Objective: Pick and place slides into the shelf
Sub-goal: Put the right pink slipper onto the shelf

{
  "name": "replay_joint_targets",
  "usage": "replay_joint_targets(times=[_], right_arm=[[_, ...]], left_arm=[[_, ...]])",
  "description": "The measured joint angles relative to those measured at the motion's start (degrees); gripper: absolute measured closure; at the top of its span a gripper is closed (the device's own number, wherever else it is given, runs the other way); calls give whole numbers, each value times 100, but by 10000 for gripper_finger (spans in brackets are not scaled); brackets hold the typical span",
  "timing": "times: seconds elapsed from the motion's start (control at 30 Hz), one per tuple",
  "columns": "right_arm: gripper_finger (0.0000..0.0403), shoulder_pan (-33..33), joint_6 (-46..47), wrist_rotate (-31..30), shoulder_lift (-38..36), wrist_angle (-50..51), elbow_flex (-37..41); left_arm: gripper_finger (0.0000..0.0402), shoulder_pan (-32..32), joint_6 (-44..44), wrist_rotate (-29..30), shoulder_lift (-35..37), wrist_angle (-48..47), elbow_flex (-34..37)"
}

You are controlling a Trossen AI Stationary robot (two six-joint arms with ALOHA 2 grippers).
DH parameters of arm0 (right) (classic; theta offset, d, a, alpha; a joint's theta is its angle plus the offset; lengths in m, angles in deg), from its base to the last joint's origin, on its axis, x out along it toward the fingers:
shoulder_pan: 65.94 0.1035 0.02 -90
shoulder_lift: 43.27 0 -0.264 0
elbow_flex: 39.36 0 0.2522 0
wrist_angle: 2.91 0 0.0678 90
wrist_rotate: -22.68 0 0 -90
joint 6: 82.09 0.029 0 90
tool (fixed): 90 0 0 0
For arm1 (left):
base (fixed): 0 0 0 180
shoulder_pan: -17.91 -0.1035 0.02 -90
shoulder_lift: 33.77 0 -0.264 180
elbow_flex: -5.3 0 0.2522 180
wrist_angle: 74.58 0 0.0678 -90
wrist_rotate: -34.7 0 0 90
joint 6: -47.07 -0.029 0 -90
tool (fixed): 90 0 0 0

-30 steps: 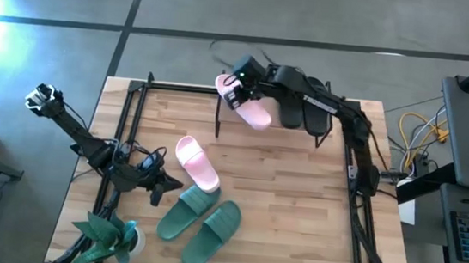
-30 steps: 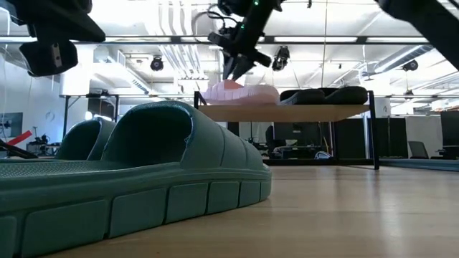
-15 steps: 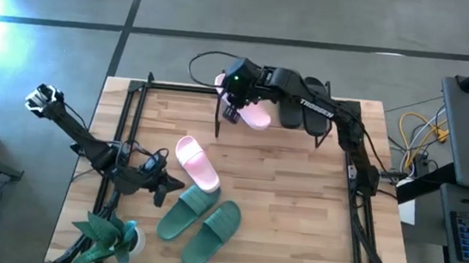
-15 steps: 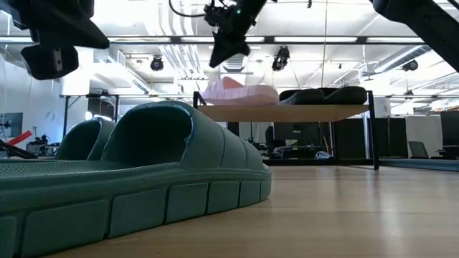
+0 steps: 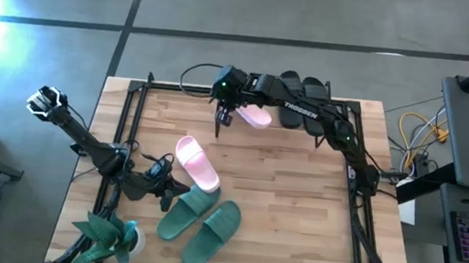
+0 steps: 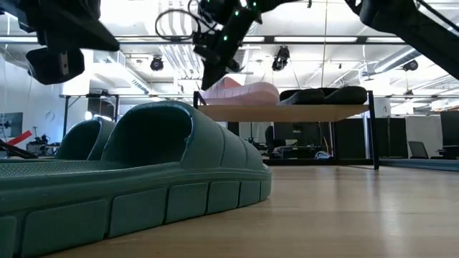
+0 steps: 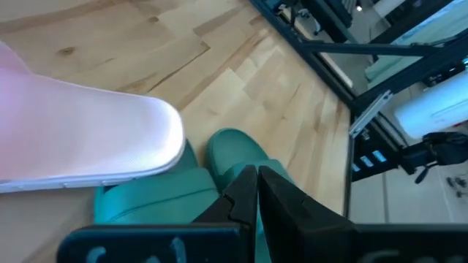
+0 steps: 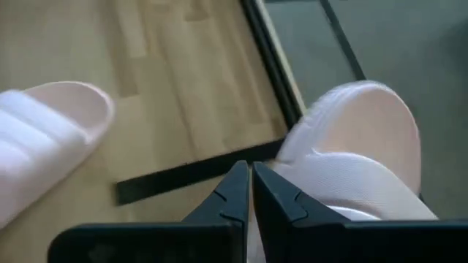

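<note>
We see a pink slide (image 5: 256, 115) and two black slides (image 5: 302, 99) on the shelf (image 6: 287, 112) at 12 o'clock. Second pink slide (image 5: 198, 163) mid-surface, green pair (image 5: 200, 221) at 6. Right gripper (image 5: 222, 117) clenched, empty, just off shelf's 9 o'clock end. Left gripper (image 5: 165, 192) clenched, empty, by green pair.
</note>
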Motion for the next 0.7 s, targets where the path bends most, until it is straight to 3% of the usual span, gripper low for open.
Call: replay_joint_targets(times=[0.5, 0.7], right_arm=[[390, -788, 1416, -328, -8, 462, 44], [390, -852, 2224, 359, 8, 1067, 218]], left_arm=[[402, 0, -7, 11, -420, 441, 0], [402, 0, -12, 13, -394, 425, 0]])
